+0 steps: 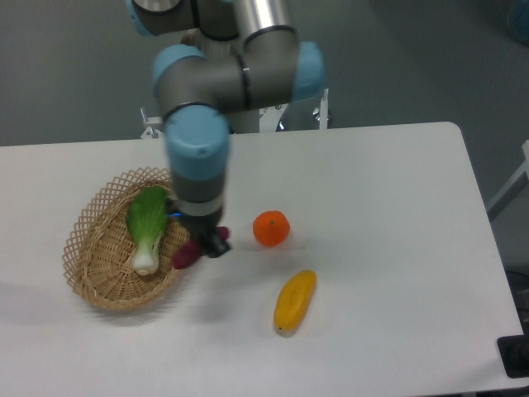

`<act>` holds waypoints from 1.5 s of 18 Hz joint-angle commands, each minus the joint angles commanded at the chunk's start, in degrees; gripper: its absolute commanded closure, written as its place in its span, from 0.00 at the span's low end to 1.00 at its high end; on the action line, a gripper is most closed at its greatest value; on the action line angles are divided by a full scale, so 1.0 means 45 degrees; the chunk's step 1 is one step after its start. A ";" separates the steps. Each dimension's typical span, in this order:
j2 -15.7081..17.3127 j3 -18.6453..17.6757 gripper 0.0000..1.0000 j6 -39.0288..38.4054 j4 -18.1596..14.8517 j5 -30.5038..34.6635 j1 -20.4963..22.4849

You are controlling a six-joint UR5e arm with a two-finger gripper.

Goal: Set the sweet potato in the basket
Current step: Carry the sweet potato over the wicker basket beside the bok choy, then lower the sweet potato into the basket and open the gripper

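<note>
We have the hand (198, 246) clamped on the small reddish-purple sweet potato (184, 255) over the oval tan wicker basket's (89, 236) near rim; next, lower and release.

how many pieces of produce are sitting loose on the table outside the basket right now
2: the round orange at the table's middle, and the elongated yellow fruit in front of it. The arm may hide more.

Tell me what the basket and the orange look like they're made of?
The basket looks like woven wicker: light tan, matte strands crossing in an open lattice at the rim. The orange could be real or plastic; its skin is smooth, evenly bright and slightly shiny, which hints at a toy, but this view cannot settle it.
</note>
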 joint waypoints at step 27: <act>-0.0645 -0.0589 0.00 -0.1329 0.0956 0.1015 -0.1489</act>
